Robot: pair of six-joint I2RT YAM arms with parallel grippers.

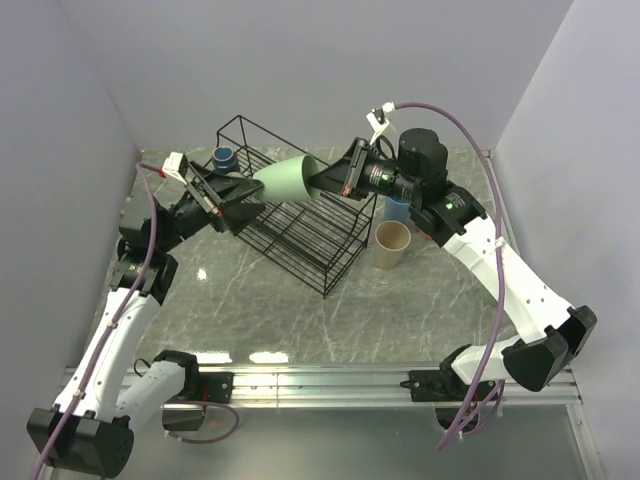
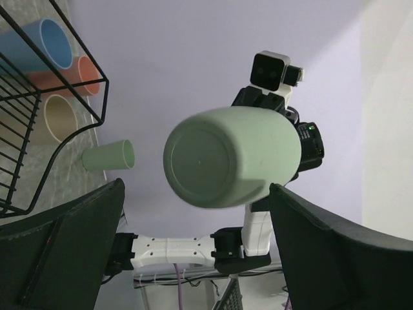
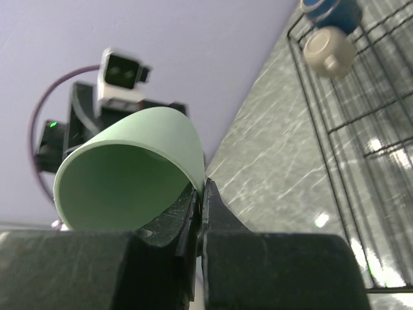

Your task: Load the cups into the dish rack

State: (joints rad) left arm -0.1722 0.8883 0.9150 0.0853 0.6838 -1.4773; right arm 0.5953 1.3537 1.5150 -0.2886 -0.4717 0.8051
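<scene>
A pale-green cup hangs on its side above the black wire dish rack. My right gripper is shut on the cup's rim, one finger inside and one outside. My left gripper stands open at the cup's base. In the left wrist view that base sits between the wide fingers without touching them. A navy mug and a tan mug rest in the rack's far end.
A beige cup stands on the marble table right of the rack, with a blue cup behind it. Past the rack's wire, the left wrist view shows a salmon cup and a second pale-green cup. Walls close in on both sides.
</scene>
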